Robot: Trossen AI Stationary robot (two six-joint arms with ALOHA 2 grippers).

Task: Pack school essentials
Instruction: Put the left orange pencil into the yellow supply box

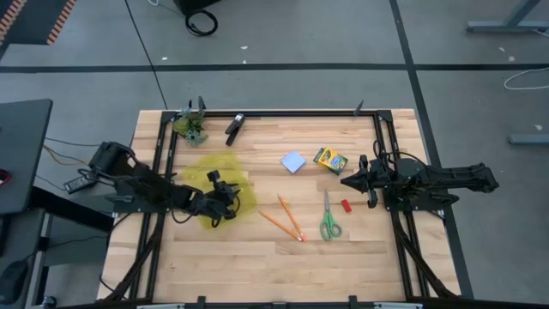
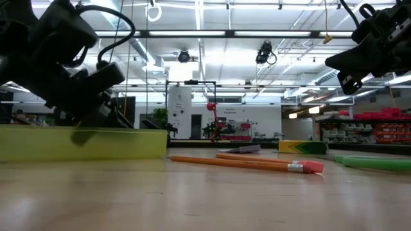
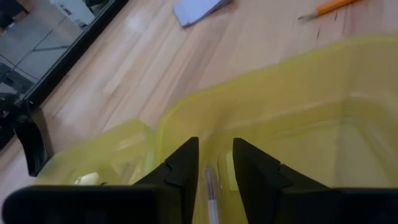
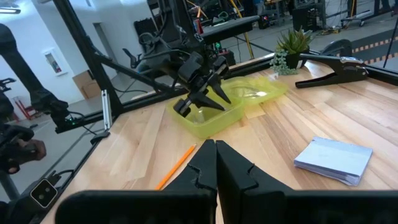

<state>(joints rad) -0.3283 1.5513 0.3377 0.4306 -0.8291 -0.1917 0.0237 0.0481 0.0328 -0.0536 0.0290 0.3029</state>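
Observation:
A see-through yellow box (image 1: 242, 202) stands open on the table's left half, its lid (image 1: 199, 168) lying flat beside it. My left gripper (image 3: 216, 163) slants down into the box, open. A thin pinkish pen (image 3: 212, 194) lies in the box below the gap between the fingers; they stand on either side of it without touching. To the right lie two orange pencils (image 1: 287, 219), green-handled scissors (image 1: 329, 220), a red eraser (image 1: 346, 206), a crayon box (image 1: 329, 160) and a pale blue note pad (image 1: 293, 161). My right gripper (image 4: 216, 152) waits shut above the table's right side.
A black clip-like tool (image 1: 234, 127) and a small green plant (image 1: 192, 127) sit at the far edge, behind the yellow box. A dark metal frame (image 1: 300, 113) runs round the table's edges. Bare wood stretches along the near side.

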